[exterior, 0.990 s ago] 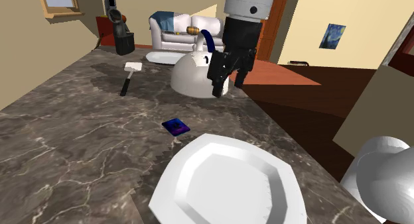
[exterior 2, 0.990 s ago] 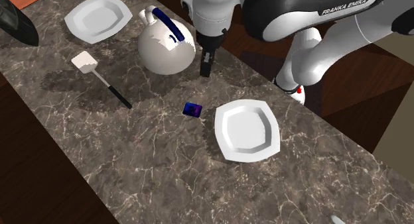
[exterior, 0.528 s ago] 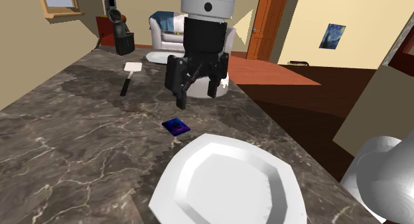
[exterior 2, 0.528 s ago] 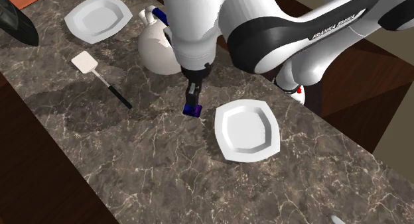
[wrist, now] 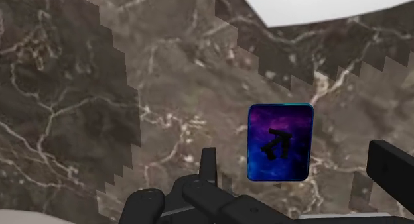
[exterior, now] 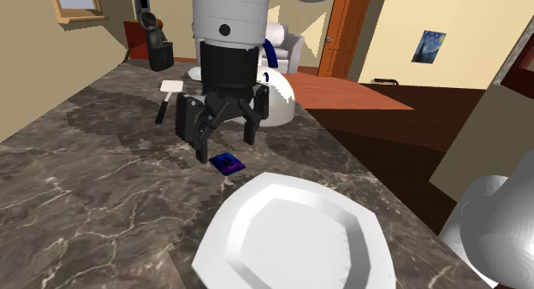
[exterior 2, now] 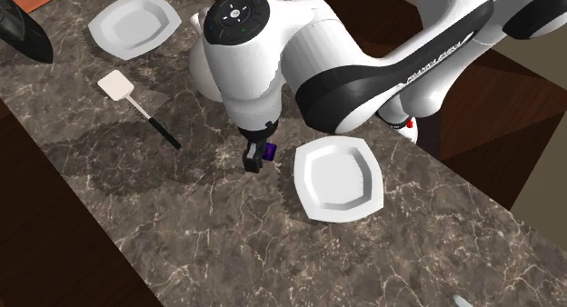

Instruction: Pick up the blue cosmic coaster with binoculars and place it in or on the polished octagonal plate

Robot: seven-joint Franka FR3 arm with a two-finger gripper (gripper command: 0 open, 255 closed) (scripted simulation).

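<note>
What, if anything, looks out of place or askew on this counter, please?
Nothing stands out. The blue coaster lies flat on the marble counter under the open claw, untouched. The octagonal plate sits flat beside it, the white kettle stands upright, and the spatula lies flat farther back.

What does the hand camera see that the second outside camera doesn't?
Wrist view: the dark binoculars picture on the blue-purple coaster. Second exterior view: the white arm, a spatula and another white plate farther off. Both: the coaster, the open gripper over it, the marbled countertop and the octagonal plate beside it.
</note>
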